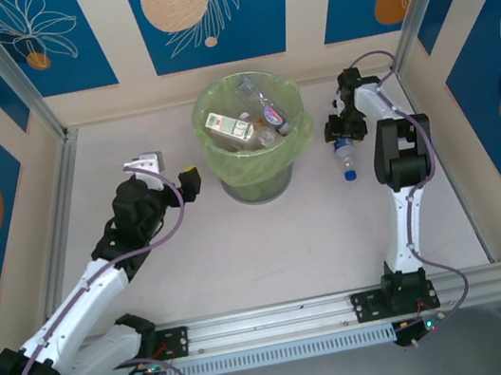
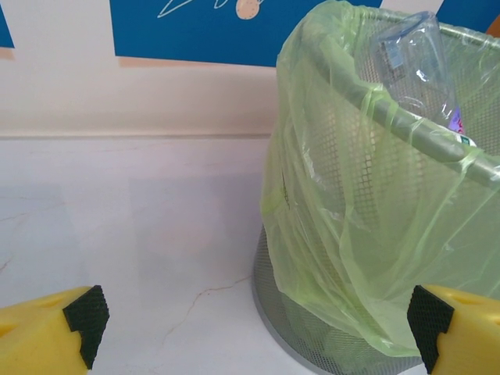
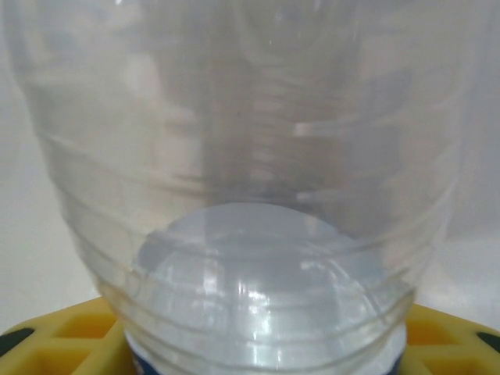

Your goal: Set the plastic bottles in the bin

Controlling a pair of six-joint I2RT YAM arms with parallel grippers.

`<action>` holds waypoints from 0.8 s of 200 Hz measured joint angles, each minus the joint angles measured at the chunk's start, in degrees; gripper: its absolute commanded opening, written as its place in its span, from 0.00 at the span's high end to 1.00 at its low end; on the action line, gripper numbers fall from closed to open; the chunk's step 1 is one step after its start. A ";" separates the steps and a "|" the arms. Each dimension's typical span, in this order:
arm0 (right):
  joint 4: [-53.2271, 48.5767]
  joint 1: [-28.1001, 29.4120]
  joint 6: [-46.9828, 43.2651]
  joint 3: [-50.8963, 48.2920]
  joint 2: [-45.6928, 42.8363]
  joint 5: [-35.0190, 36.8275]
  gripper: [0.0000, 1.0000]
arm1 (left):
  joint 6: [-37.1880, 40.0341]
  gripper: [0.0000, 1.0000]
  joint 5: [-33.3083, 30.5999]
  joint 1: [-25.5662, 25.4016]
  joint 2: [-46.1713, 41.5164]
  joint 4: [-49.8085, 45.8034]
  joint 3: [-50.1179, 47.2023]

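Left of the bin [image 1: 218, 157], the left tool [image 1: 171, 169] stands spread and empty. Right of the bin, the right tool [image 1: 338, 126] pinches 1 clear, blue-capped bottle [image 1: 345, 153], its long axis running near-to-far with the cap nearest. From there the bin lies just leftward. Other bottles [image 1: 263, 113] sit inside it.

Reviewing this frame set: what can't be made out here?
Right wrist: clear plastic bottle crowds the lens; right gripper closure hidden.
Top: labels on bottles inside round grey bin with lime-green liner too small to read.
Left wrist: bin's right side cut off by frame edge.
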 measured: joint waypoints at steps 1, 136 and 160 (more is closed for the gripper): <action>0.04 0.00 0.04 -0.09 -0.11 0.00 0.46 | 0.00 0.00 0.00 0.00 0.02 0.00 0.00; 9.46 -0.07 4.11 -14.95 -24.00 -5.77 0.50 | -3.63 0.00 -1.49 0.76 4.22 -0.17 0.70; 11.93 -0.20 6.12 -17.09 -29.53 -10.38 0.50 | -5.16 0.00 -1.79 0.96 5.81 -1.07 1.70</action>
